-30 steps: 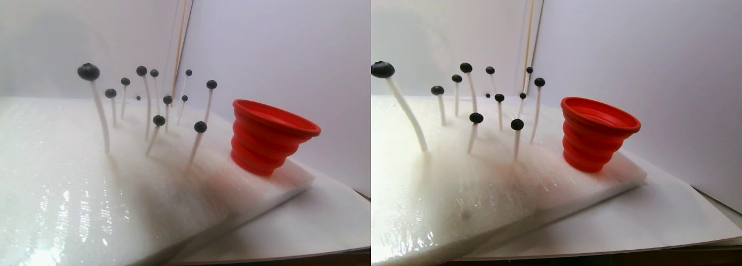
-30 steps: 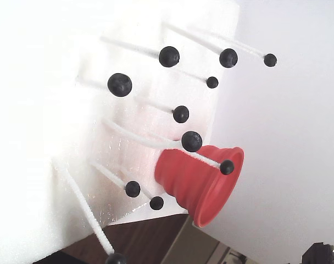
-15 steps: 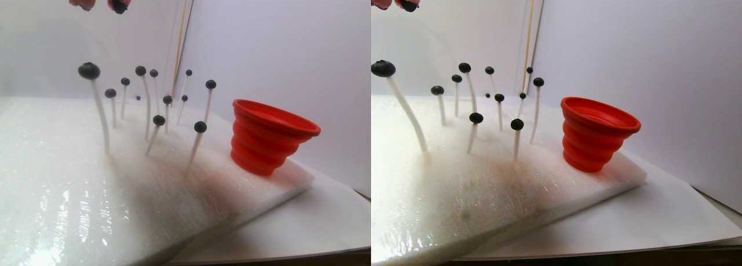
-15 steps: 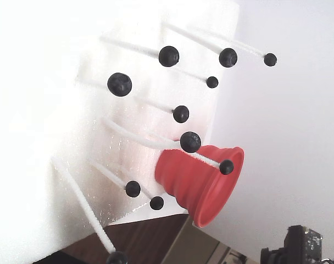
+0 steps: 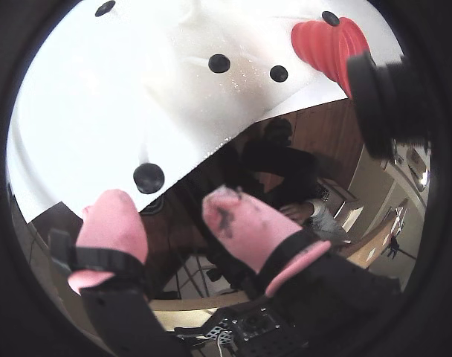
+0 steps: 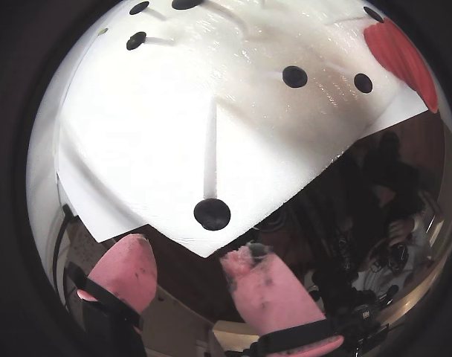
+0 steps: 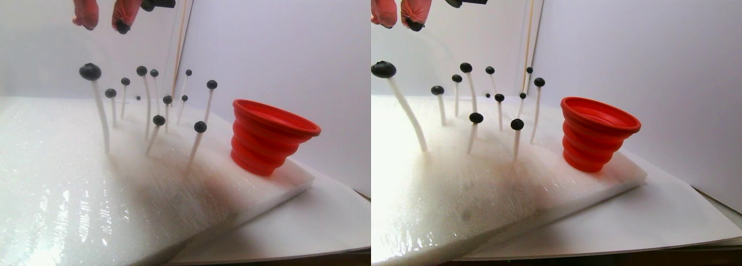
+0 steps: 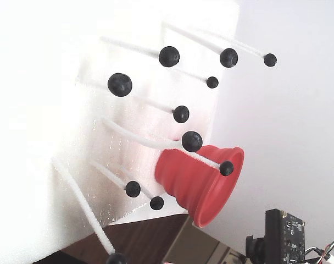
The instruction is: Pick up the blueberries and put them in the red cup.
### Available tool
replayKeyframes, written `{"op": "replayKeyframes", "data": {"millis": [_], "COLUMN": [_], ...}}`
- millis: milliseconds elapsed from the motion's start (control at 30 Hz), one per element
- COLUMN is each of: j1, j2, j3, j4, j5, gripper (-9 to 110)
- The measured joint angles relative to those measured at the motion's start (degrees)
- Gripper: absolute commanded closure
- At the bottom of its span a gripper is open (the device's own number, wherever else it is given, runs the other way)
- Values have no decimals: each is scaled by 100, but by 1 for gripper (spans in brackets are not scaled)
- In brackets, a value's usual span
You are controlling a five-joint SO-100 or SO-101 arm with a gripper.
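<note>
A wrist view: my jaws [image 5: 174,212] stand apart with nothing between them, pink pads [image 5: 114,223] at the bottom. One of the berries [image 5: 149,178] sits just above the gap, near the foam's [image 5: 85,104] edge. The cup [image 5: 326,43] is far up and to the right of that berry.

A wrist view: my jaws [image 6: 187,271] are again apart and empty. The nearest of the berries [image 6: 212,213] tops its stick [image 6: 210,152] just above the gap. The cup [image 6: 404,56] shows at the upper right edge, well apart from that berry.

Stereo pair view: my jaws [image 7: 104,24] hang at the top left, above the berries [image 7: 90,72], touching none. The cup [image 7: 269,135] stands upright on the foam [image 7: 87,185], right of all the sticks [image 7: 101,118].

Fixed view: the cup [image 8: 202,181] lies below the berries [image 8: 120,84]; one berry on its stick shows in front of the cup's rim. My jaws are out of sight here.
</note>
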Motion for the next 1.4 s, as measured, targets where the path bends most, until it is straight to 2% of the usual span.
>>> {"op": "replayKeyframes", "data": {"millis": [1400], "j1": [-185], "j2": [-888], "j3": [686], "j4": [-1134], "j5": [202], "gripper": [81]}}
